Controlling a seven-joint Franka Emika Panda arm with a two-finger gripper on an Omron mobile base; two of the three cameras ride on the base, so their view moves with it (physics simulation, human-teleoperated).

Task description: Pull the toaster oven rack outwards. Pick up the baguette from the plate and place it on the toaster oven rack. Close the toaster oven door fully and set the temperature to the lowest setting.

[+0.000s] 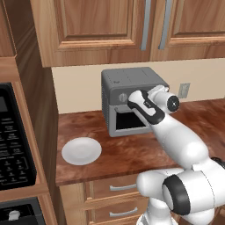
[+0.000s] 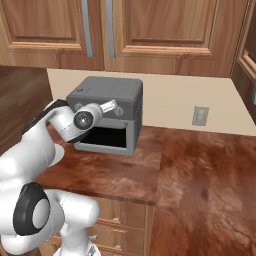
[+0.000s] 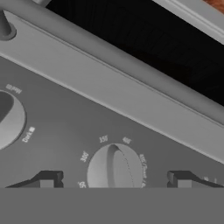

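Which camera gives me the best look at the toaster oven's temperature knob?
The hand view: the temperature knob sits close up between the open jaws, its dial numbers readable. In the left base view the arm covers most of the toaster oven's knob row; the right base view shows it small, partly behind the gripper.

Background's just 2 wooden upper cabinets [image 1: 105, 26] across the top of frame, a black microwave [image 1: 13, 140] at the left edge, a wall outlet [image 2: 200, 116] mid-right, and reddish countertop [image 2: 200, 165] with drawers [image 1: 118, 193] along the bottom.
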